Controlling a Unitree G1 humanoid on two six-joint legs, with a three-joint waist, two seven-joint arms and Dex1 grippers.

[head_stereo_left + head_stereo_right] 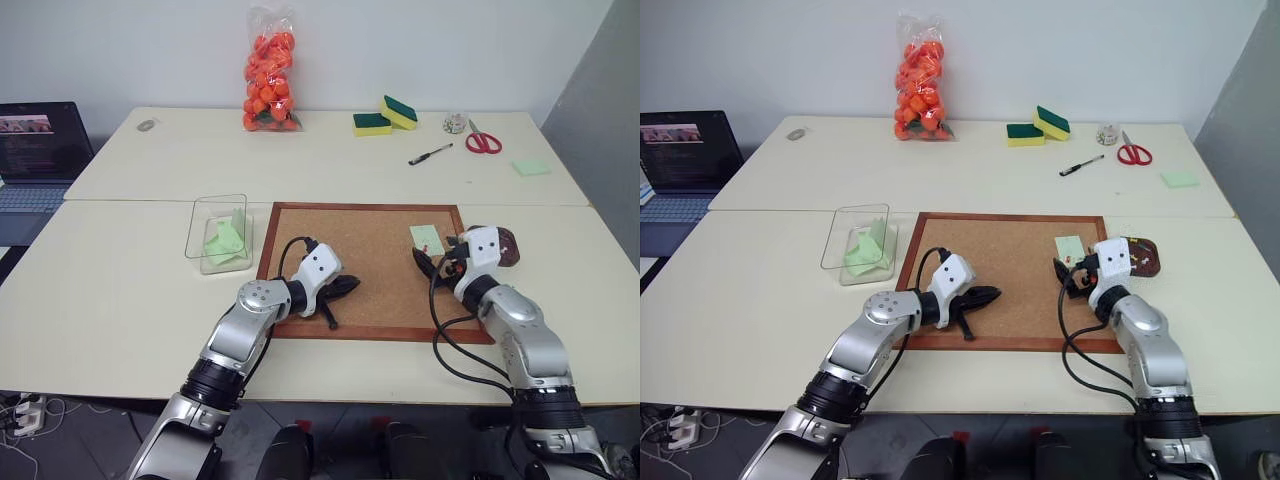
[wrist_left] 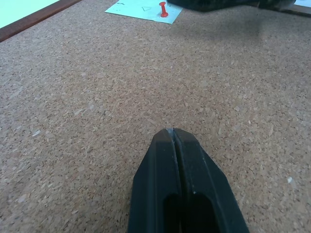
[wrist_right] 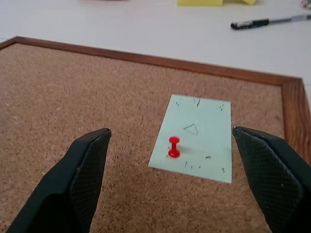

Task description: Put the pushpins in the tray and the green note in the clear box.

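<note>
The green note (image 3: 201, 127) lies flat near the far right corner of the cork board (image 1: 370, 262), with a red pushpin (image 3: 174, 147) stuck upright through it. My right gripper (image 3: 171, 131) is open just in front of the note, and its fingers stand wide on either side of the pin without touching it. The dark-brown tray (image 1: 510, 248) sits just off the board's right edge, partly hidden behind that wrist. My left gripper (image 1: 350, 284) is shut and empty, low over the board's left half. The clear box (image 1: 218, 232) stands left of the board and holds crumpled green papers.
On the far table are a bag of orange balls (image 1: 270, 70), two sponges (image 1: 385, 117), a pen (image 1: 430, 154), red scissors (image 1: 483, 140) and a pale-green pad (image 1: 531, 167). A laptop (image 1: 35, 150) sits at the far left.
</note>
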